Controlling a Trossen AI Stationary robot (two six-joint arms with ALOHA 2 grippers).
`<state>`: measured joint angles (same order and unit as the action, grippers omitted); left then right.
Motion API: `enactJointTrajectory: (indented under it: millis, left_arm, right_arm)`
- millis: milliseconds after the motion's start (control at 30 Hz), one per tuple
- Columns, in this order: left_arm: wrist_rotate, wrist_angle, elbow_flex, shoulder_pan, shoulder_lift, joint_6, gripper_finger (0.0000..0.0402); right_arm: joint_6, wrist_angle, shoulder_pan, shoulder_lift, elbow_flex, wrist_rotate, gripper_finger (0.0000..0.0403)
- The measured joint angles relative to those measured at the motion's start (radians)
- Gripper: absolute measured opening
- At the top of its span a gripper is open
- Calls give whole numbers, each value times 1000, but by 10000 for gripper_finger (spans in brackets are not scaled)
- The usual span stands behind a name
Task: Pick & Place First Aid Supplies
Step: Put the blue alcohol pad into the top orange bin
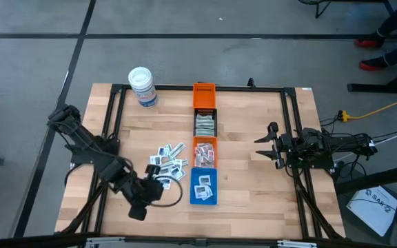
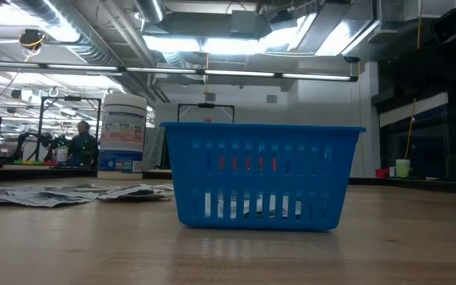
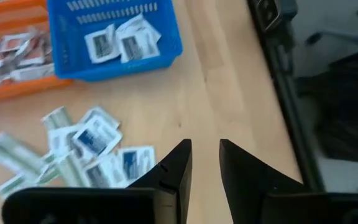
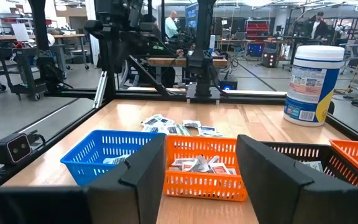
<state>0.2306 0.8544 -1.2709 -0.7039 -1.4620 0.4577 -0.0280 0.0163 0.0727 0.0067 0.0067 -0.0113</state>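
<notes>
The first aid supplies are small white packets and pale strips lying in a loose pile on the wood. More packets lie inside the blue bin and the orange bin beside it. My left gripper is open by a narrow gap over bare wood, just on the near side of the pile, pointing toward the blue bin. My right gripper is open and waits to the right of the bin row.
Several bins stand in a row down the table's middle: orange, black, orange, then blue. A white tub with a blue label stands at the far left. Bare wood lies between the bins and my right gripper.
</notes>
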Motion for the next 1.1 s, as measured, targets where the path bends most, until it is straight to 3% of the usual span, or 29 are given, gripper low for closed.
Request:
enactJointTrajectory:
  millis: [233,700,1100]
  left_arm:
    - [149,97,0,-83,28,67,73]
    - [127,93,0,-95,36,167,72]
    - [132,93,0,-85,35,157,72]
  right_arm:
    - [0,0,0,0,0,0,195]
    - [0,0,0,0,0,0,195]
    - [0,0,0,0,0,0,195]
